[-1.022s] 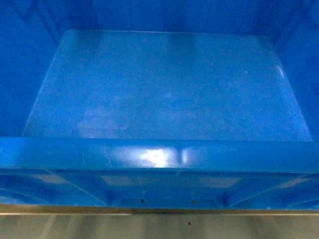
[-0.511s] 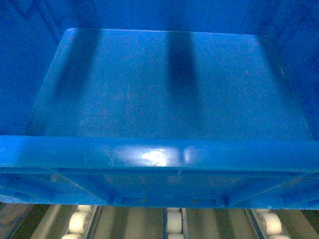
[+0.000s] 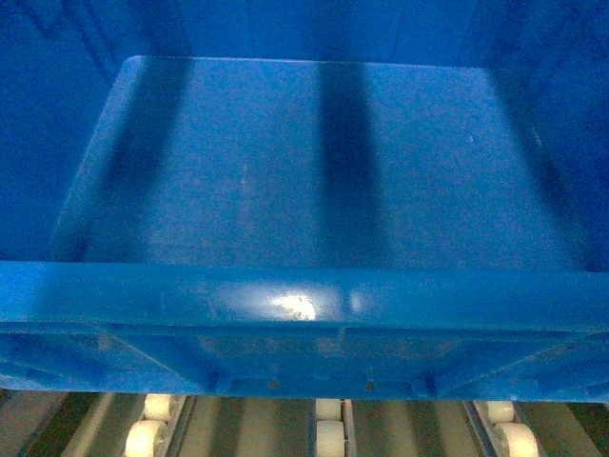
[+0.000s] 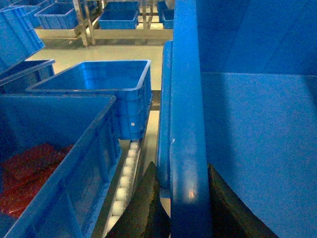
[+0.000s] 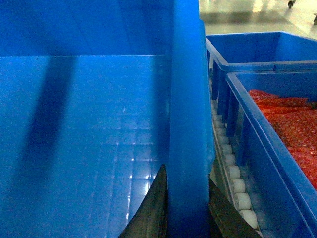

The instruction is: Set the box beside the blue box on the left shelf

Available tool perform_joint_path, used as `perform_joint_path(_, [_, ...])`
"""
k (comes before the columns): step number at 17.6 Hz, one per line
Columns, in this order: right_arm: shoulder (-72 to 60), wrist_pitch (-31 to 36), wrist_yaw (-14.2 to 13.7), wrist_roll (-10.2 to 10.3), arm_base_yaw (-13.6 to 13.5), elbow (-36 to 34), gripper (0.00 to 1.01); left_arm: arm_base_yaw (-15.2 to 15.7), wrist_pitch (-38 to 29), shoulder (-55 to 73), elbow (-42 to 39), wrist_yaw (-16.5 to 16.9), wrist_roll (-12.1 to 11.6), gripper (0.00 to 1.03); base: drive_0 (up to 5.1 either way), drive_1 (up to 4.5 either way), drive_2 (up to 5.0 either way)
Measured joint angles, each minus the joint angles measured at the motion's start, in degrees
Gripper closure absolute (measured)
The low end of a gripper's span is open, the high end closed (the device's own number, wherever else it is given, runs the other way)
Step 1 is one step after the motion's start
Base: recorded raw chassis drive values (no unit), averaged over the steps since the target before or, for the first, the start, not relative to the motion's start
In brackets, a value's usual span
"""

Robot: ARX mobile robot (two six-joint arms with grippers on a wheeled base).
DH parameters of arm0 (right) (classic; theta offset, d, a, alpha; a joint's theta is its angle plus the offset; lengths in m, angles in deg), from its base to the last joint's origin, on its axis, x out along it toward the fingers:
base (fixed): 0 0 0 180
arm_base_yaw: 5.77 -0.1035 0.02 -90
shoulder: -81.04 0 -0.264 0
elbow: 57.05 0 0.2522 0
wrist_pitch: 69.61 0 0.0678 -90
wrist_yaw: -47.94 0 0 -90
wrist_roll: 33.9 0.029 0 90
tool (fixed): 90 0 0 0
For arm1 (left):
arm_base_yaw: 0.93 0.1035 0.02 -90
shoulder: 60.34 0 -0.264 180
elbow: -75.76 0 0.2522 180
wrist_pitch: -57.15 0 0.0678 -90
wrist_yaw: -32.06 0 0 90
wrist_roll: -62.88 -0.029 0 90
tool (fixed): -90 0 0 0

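Observation:
The box [image 3: 314, 171], a large bright-blue crate with a smooth floor, fills the head view; its thick near rim crosses the lower part. My left gripper [image 4: 181, 166] is shut on the box's left rim [image 4: 185, 99], one dark finger on each side. My right gripper [image 5: 186, 173] is shut on the right rim [image 5: 188, 74] the same way. White rollers of the shelf [image 3: 328, 433] show under the box. Just left of it a blue box [image 4: 74, 148] holding red contents sits on the rollers.
Beyond that one stands an empty blue box [image 4: 106, 91]. On the right, two more blue boxes [image 5: 270, 124] sit close by, the nearer with red contents. A roller track [image 5: 235, 186] runs between. More crates [image 4: 119, 15] stand across the floor.
A second ago a steel edge lay under the box's near wall; now the shelf's rollers show there. Dark bands of shadow have come across the box's floor. Both grips hold.

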Motion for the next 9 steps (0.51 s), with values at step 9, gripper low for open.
perform_joint_path(9, [0.0,0.0,0.0,0.0,0.0,0.0,0.93,0.0,0.0,0.0,0.0,0.0,0.0,0.86,0.0,0.0,0.0])
